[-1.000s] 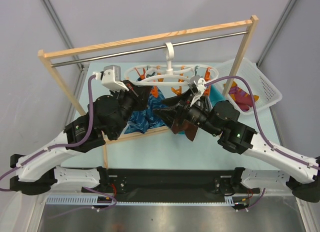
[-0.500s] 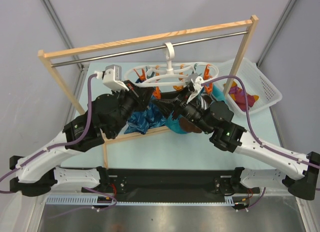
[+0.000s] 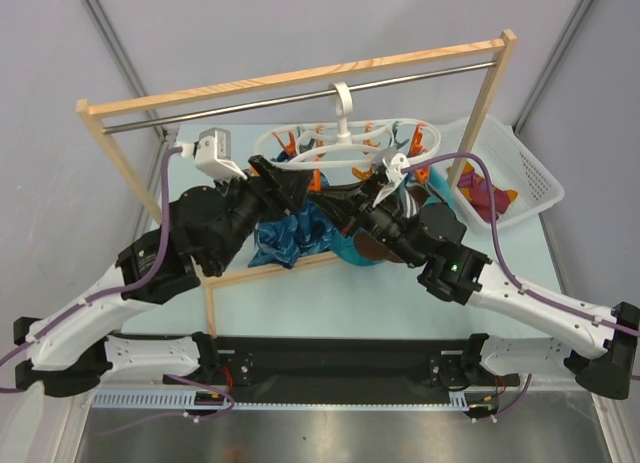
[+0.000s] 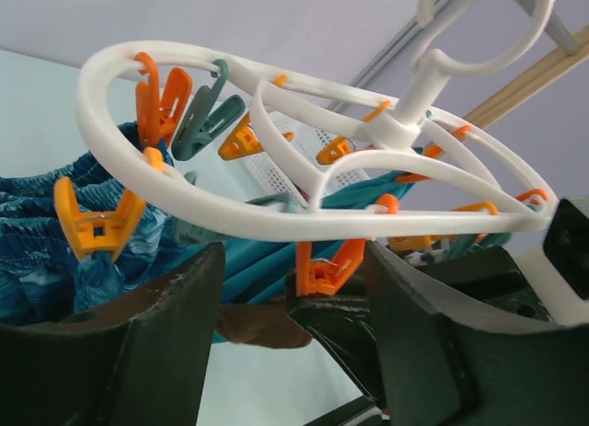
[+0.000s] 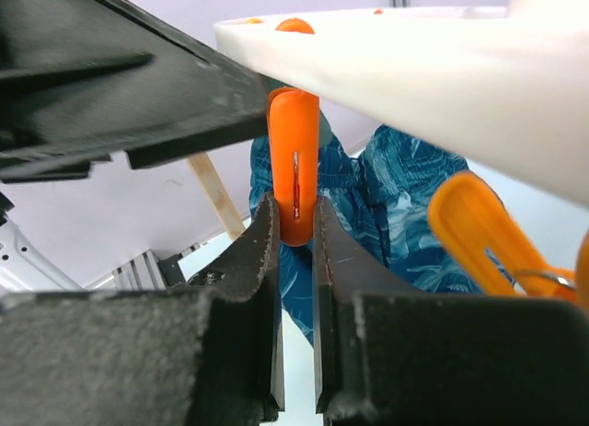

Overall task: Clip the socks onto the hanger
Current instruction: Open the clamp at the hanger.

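Observation:
The white hanger [image 3: 340,149] [image 4: 276,219] hangs by its hook from the metal bar, ringed with orange and grey-teal clips. My right gripper [image 5: 294,205] [image 3: 335,201] is shut on the lower end of one orange clip [image 5: 293,159] [image 4: 322,265] under the ring. My left gripper [image 4: 294,251] [image 3: 300,186] stands open, its fingers [image 4: 166,325] on either side of that same clip without touching it. A dark brown sock [image 4: 258,325] [image 3: 375,249] hangs behind the clip, further right. Whether the clip grips it is hidden. Magenta striped socks [image 3: 488,191] lie in the basket.
The wooden-framed rack [image 3: 300,75] with its metal bar [image 3: 300,101] spans the table. Blue patterned cloth [image 3: 285,238] [image 5: 405,196] and teal cloth [image 4: 267,260] hang under the hanger. A white basket [image 3: 530,168] sits at the right.
My left gripper has opened from shut. My right gripper has closed onto the orange clip. The hanger has swung slightly.

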Motion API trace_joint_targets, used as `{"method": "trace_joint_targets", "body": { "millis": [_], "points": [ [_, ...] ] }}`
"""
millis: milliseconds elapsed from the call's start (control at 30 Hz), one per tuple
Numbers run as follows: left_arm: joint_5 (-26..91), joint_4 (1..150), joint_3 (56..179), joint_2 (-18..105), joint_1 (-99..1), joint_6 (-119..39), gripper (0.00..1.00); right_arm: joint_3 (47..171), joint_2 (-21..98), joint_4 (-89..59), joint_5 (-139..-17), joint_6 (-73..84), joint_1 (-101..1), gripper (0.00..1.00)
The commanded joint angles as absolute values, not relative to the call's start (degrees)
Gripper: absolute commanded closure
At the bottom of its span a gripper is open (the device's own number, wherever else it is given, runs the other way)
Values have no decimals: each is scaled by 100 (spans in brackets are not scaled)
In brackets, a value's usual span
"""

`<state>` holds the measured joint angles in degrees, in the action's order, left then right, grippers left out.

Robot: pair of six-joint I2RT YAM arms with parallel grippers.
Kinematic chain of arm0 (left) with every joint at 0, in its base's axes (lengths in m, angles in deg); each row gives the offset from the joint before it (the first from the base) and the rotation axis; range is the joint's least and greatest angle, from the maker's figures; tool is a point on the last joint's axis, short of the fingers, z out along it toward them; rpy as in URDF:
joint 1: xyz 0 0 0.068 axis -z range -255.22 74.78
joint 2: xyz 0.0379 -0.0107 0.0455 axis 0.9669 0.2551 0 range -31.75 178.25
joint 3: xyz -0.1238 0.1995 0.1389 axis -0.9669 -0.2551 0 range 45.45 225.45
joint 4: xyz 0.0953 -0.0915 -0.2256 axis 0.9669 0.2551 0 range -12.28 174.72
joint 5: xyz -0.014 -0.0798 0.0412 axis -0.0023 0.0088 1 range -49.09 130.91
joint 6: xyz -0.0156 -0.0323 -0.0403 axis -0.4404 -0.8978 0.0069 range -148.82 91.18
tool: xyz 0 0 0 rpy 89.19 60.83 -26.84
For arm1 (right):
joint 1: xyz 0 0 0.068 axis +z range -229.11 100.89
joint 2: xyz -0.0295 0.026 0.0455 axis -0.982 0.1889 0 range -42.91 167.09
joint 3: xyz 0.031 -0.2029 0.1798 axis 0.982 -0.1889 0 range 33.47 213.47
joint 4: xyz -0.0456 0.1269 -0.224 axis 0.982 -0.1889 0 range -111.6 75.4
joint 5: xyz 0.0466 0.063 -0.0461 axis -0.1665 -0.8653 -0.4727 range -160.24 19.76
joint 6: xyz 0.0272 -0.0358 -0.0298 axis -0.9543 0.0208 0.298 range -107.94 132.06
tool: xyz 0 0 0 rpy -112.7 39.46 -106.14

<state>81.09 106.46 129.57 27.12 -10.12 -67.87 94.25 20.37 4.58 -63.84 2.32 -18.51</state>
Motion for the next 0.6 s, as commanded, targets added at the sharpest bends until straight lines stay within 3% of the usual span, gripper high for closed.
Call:
{"method": "trace_joint_targets", "body": {
  "millis": [0, 567],
  "points": [
    [7844, 10602, 13159, 2608, -992, -6803, 32, 9649, 2098, 492, -6294, 362, -1846, 100],
    [7782, 11200, 13818, 3250, -992, -6635, 40, 9860, 2055, 157, -6136, 617, -1785, 100]
  ]
}}
